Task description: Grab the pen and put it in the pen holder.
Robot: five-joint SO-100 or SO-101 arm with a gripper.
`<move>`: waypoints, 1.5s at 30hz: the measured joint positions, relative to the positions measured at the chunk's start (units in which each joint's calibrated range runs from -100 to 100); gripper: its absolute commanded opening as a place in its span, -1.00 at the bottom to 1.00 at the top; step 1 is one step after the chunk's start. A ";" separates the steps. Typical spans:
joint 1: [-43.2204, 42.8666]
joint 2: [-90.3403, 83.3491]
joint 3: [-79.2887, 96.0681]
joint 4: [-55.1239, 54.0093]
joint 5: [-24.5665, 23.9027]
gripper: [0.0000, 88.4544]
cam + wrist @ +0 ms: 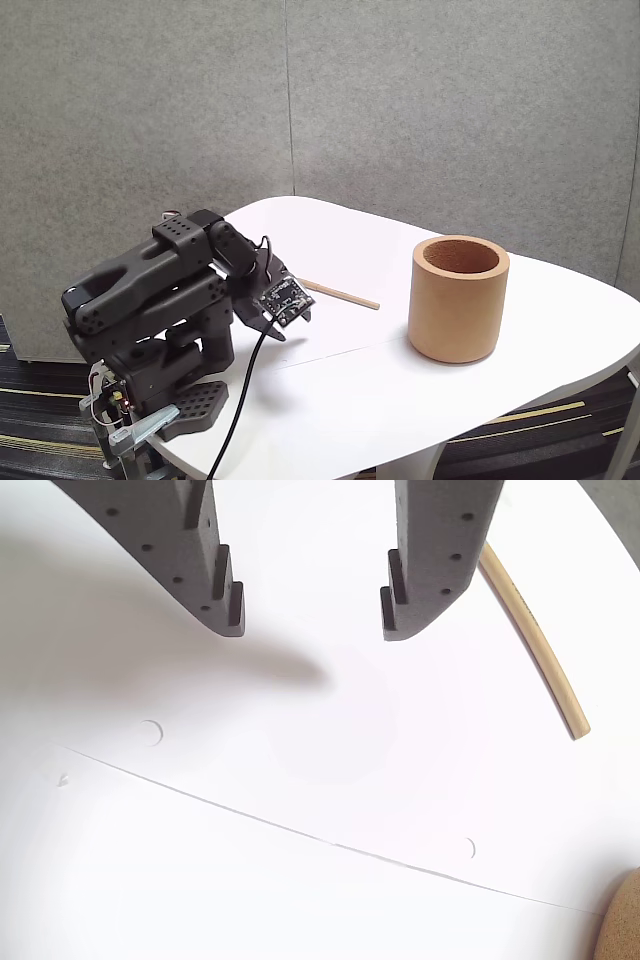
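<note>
Fixed view first. Dark robot arm [150,290] folded low at the table's [330,400] near-left corner. Claw [285,312] hanging just over the white top, gripping nothing. Pen [340,293], a thin light-brown stick, flat on the table just past the claw, close but not touching. Pen holder [459,297], a fat tan cup standing upright, well off to the claw's right, nothing in it as far as can be seen. Black cable [240,400] trailing down from the claw end.

Wrist view next. Claw [312,613] part open, two dark fingers [215,570] with bare white table in between. Pen [535,645] outside the right finger, running slantwise, not in the gap. A bit of the pen holder [625,920] peeking in at the bottom right corner.

Likely step: lining up for the grab, pen not yet picked. Next move probably needs a shift to the right to get the stick between the fingers, then a squeeze, a lift, and a carry over to the cup.
</note>
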 measured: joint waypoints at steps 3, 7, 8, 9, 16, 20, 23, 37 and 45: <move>0.00 0.00 0.00 0.00 0.00 -0.58; 0.00 0.00 0.00 0.00 0.00 -0.58; 0.00 0.00 0.00 0.00 0.00 -0.58; 0.00 0.00 0.00 0.00 0.00 -0.58; 0.00 0.00 0.00 0.00 0.00 -0.58; 0.00 0.00 0.00 0.00 0.00 -0.58; 0.00 0.00 0.00 0.00 0.05 -0.58; 0.00 0.51 -5.60 0.00 0.05 -0.58; 0.00 3.47 -15.61 0.17 0.05 -0.58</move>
